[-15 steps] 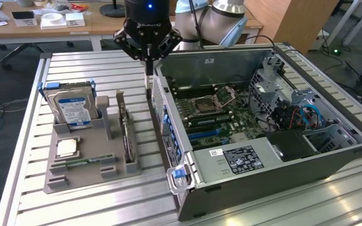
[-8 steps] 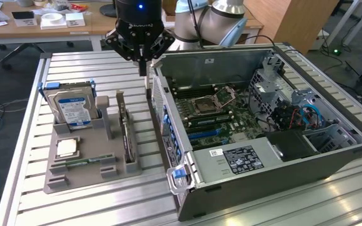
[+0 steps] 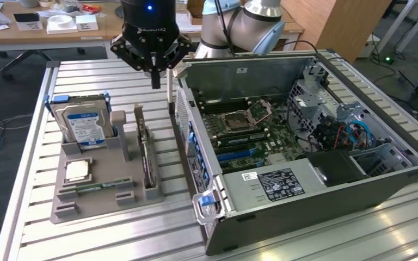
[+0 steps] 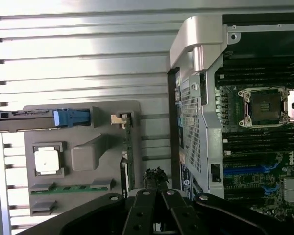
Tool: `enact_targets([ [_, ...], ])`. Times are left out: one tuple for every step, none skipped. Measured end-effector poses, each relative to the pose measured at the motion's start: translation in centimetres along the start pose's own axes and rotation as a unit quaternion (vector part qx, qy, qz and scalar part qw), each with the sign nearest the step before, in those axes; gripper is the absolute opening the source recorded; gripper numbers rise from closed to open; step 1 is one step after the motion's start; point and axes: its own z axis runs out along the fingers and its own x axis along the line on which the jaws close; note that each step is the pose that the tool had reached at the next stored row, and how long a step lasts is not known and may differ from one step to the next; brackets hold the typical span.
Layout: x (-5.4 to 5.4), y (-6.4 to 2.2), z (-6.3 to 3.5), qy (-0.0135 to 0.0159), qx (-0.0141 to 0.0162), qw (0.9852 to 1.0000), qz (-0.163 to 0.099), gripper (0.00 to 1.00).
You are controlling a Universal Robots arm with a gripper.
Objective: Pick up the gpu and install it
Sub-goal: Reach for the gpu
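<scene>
While the gpu point(image 3: 145, 152) point(image 4: 129, 152) stands on edge in a slot of the grey holder point(image 3: 100, 204) point(image 4: 88, 152), the tool point(image 3: 155, 81) point(image 4: 156, 182) hangs above it clenched, its fingers pressed together and grasping nothing. Seen from the exterior view, the fingertips point straight down over the worktop point(image 3: 85, 76) point(image 4: 78, 58), near the end of the gpu farther from that camera and just beside the corner of the case point(image 3: 303, 185) point(image 4: 196, 98). Clear air separates the tool from the card.

The gpu occupies the holder's slot nearest the case, on the exterior view's right side of the holder. A hard drive point(image 3: 82, 128) point(image 4: 39, 119) with a blue label stands upright in the holder's opposite corner. A CPU point(image 3: 78, 171) point(image 4: 46, 160) lies flat in a recess beside it, and a green memory stick point(image 3: 96, 186) point(image 4: 68, 188) rests in a groove beyond the CPU.

The case lies on its side on the slatted worktop, its panel off and the motherboard point(image 3: 252, 136) point(image 4: 264, 147) facing up. Holder and case sit just beside each other, with a narrow strip of worktop between them. The arm point(image 3: 252, 22) reaches in from behind the case.
</scene>
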Motion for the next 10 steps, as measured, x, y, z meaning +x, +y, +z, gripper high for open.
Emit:
enact_targets([
  [0.2,0.0,0.0,0.0,0.0,1.0,0.0,0.11],
  [0.4,0.01,0.01,0.0,0.0,1.0,0.0,0.11],
  [0.6,0.01,0.0,0.0,0.0,1.0,0.0,0.11],
  [0.8,0.02,0.01,0.0,0.0,1.0,0.0,0.11],
  [1.0,0.04,0.01,0.0,0.0,1.0,0.0,0.11],
  [1.2,0.06,0.01,0.0,0.0,1.0,0.0,0.11],
  [1.5,0.08,0.01,0.0,0.0,1.0,0.0,0.11],
  [1.7,0.1,0.01,0.0,0.0,1.0,0.0,0.11],
  [2.0,0.12,0.02,0.0,0.0,1.0,0.0,0.11],
  [2.2,0.13,0.02,0.0,0.0,1.0,0.0,0.11],
])
